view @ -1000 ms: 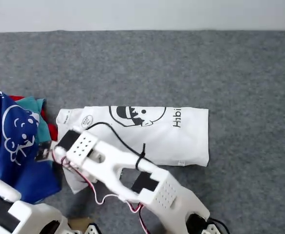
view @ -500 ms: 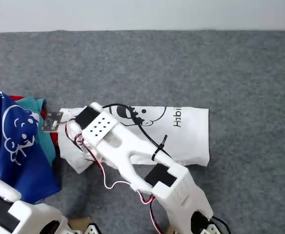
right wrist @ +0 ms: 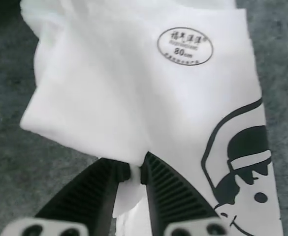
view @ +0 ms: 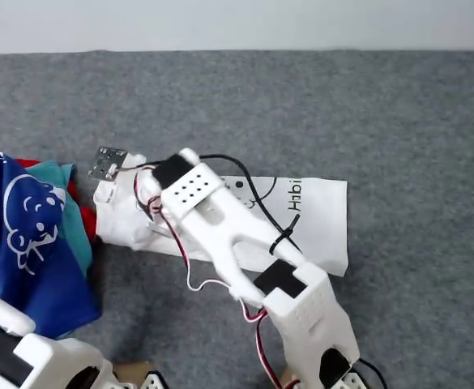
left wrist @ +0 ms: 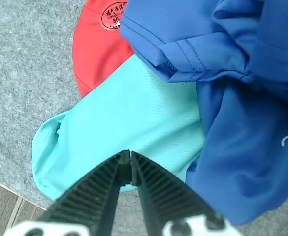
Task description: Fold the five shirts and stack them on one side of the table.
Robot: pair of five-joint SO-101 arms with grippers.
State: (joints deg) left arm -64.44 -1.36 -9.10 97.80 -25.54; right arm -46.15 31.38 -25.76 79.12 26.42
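Right end effector (right wrist: 135, 173) grips the white shirt (right wrist: 134, 98) (its wrist view reveals a round label (right wrist: 185, 46)).

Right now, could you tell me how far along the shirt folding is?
Done: the white shirt lies as a narrow strip, sides apparently folded in. In hand: the right gripper is shut on a fold at its label end. Left: the blue shirt, teal shirt and red shirt lie rumpled in a heap, unfolded, with the left gripper shut above the teal one. No neat stack yet.
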